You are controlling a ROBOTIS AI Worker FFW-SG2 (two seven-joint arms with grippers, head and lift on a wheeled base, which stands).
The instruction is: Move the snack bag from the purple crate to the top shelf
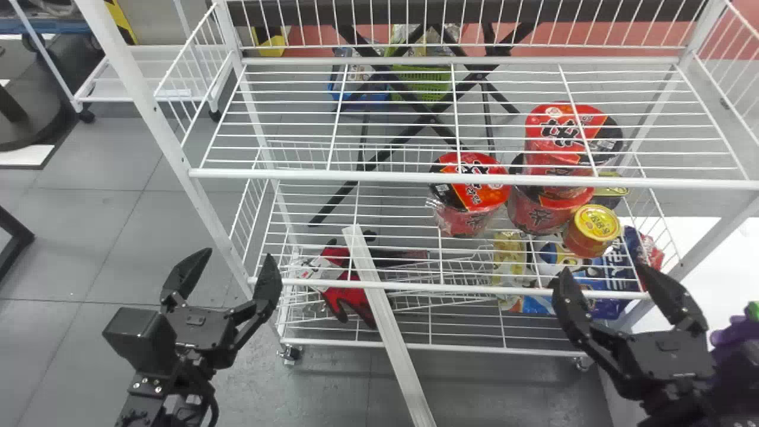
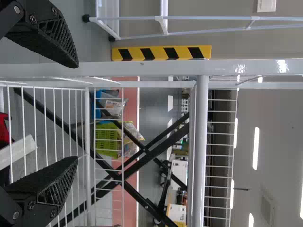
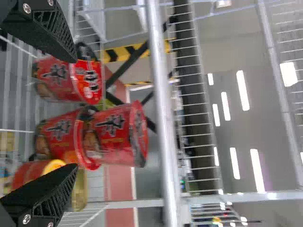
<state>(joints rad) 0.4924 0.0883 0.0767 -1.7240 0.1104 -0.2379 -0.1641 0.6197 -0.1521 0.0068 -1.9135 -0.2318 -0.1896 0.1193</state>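
The snack bag cannot be picked out with certainty. At the head view's right edge, a purple shape (image 1: 734, 335) is cut off and partly hidden behind the right arm (image 1: 670, 394), so whether it is the crate cannot be told; a green patch (image 1: 753, 311) at its upper edge is too little seen to name.

Just beside that shape, the right tool (image 1: 602, 270) is wide open and released, its two fingers well apart, with the lower part of the wire rack (image 1: 474, 177) behind them. The left tool (image 1: 239, 254) is likewise spread wide and empty, near the rack's left upright; whether either touches the wire cannot be told.

Beneath the bare top shelf (image 1: 385, 127) sit shrink-wrapped red noodle cups: one single cup (image 1: 468, 193) and, to its right, a stack of two (image 1: 557, 160). A yellow-lidded can (image 1: 595, 228) is in front of the stack, with another can (image 1: 611, 191) mostly hidden behind. Lower down, wires cross a yellow packet (image 1: 508, 261) and blue bags (image 1: 593, 281), blurring their outlines. Toward the left, a pale board (image 1: 391, 338) partly covers a red-and-black glove (image 1: 350, 296) and runs off the bottom edge.
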